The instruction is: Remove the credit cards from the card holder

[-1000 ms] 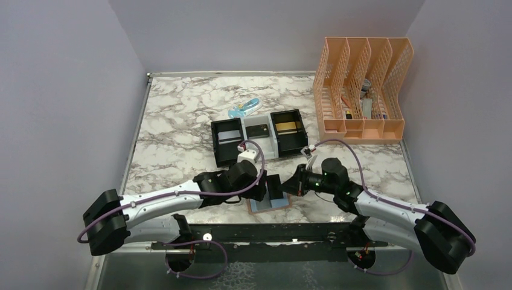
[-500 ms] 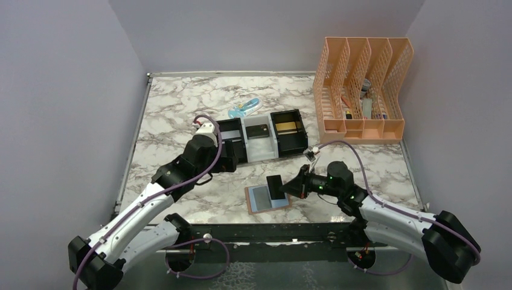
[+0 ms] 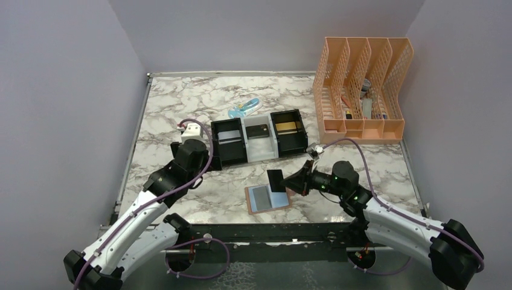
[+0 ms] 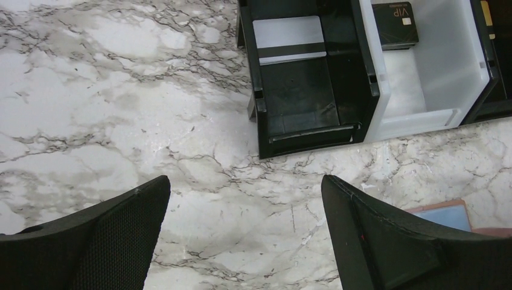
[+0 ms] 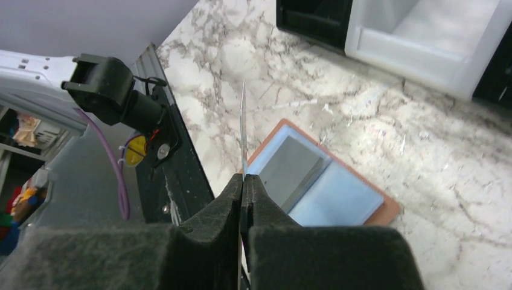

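**Three cards in the tray, a fourth pinched in the right claw**

So the right claw is clenched tight on a dark card, holding it upright right over the card holder. From the wrist cam you only get the card edge-on, a thin line sticking up out of the fingertips. Can't tell if its lower edge touches the holder or not. The holder lies flat and open on the marble surface, near the front edge, pale blue pockets facing up. There's a grey card tucked in its left half.

The left claw is spread wide with nothing in it, hovering over bare marble by the tray's left front corner. The black-and-white tray has a silvery card in the left black compartment. A VIP card, dark, sits in the white middle, and a gold card is on the right. A peach file organiser sits at the far right corner.
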Tool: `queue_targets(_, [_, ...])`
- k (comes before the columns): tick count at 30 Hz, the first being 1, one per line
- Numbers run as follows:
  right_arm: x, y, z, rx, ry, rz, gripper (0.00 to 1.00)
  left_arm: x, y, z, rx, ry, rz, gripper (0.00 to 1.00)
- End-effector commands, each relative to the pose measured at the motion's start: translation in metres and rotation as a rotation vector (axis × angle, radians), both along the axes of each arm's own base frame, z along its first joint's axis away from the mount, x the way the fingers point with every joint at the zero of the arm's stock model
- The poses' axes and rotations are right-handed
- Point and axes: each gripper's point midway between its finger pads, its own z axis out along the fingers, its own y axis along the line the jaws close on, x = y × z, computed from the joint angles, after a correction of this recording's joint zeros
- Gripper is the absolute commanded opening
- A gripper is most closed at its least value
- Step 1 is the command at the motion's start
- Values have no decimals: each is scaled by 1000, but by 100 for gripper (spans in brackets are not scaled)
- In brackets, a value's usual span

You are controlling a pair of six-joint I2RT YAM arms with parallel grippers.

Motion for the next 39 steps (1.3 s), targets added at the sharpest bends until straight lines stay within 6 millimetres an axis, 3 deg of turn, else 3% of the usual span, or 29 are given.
queue_targets(1, [24, 4, 41, 30, -197, -40, 1, -6, 21, 5, 16, -47, 74, 99])
queue_targets(9, [58, 10, 76, -21, -433, -93, 1, -10, 20, 7, -19, -63, 69, 99])
queue_targets(18, [107, 12, 77, -275, -759, -118, 1, -10, 19, 4, -6, -44, 58, 99])
queue_targets(23, [145, 10, 69, -480, -839, -148, 1, -10, 21, 4, 1, -49, 64, 99])
queue_targets(34, [199, 41, 28, -742, -902, -46, 1, -9, 23, 2, 17, -41, 80, 99])
queue_targets(39, [212, 57, 13, -775, -902, -8, 1, -9, 25, 2, 22, -40, 89, 99])
